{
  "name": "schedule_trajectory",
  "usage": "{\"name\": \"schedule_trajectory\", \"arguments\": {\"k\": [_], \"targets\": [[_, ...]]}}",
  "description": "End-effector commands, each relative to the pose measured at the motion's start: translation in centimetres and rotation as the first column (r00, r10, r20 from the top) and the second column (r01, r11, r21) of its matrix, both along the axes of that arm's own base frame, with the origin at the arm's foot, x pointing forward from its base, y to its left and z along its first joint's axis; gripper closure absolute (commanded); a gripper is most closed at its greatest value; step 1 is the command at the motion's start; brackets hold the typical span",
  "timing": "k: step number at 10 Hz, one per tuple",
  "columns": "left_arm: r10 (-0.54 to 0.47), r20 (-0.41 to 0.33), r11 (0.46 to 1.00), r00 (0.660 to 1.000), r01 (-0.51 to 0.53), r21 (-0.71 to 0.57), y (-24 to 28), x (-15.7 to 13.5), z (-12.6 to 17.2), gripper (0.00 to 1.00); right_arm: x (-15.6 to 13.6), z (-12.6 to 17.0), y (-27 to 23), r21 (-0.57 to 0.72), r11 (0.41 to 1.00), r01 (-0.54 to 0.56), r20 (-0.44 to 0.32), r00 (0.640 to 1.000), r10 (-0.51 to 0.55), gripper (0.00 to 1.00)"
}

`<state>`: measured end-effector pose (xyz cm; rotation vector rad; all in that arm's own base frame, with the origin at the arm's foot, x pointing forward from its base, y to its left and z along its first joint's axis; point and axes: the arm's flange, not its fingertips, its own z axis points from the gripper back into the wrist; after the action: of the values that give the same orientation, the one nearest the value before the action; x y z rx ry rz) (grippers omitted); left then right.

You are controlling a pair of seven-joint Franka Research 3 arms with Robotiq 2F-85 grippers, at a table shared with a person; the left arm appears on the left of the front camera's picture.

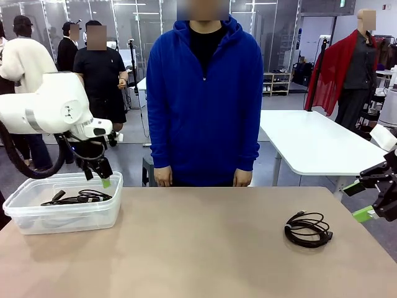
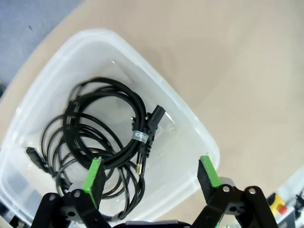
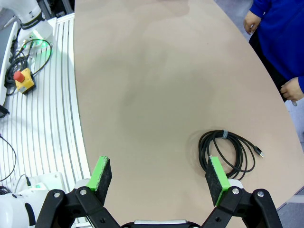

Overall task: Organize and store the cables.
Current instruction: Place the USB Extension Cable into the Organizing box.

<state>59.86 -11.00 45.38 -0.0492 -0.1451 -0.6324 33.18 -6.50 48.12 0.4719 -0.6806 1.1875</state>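
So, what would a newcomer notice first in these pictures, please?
A person in a blue hoodie stands at the far side of the table. At the robot's left, a clear bin holds coiled black cables, the open left gripper above it. Another cable coil lies on the table near the open right gripper.

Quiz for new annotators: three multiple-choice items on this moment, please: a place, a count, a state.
1. Where is the left gripper? A over the clear bin; B over the person's hand; C over the floor.
2. How many coiled cables lie on the bare table? A none; B one; C three.
3. How do the fingers of the right gripper stand? A shut on a cable; B shut, empty; C open, empty.
Key: A, its wrist view looks into the bin; B, one lies at the right; C, green pads apart, nothing between.
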Motion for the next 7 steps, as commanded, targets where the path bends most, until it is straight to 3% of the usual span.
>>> {"name": "schedule_trajectory", "arguments": {"k": [1, 7], "targets": [[-0.042, 0.107, 0.997, 0.993, 0.048, -0.056, 1.5, -4.2, 2.2, 0.02, -0.1, -0.1, 0.1, 0.014, 1.000, 0.000, -0.001, 1.000, 0.000, 0.00], [-0.038, 0.317, 0.989, 0.948, 0.081, -0.124, 2.5, -12.7, 6.1, 0.02, -0.1, -0.1, 0.1, 0.014, 1.000, 0.000, -0.001, 1.000, 0.000, 0.00]]}}
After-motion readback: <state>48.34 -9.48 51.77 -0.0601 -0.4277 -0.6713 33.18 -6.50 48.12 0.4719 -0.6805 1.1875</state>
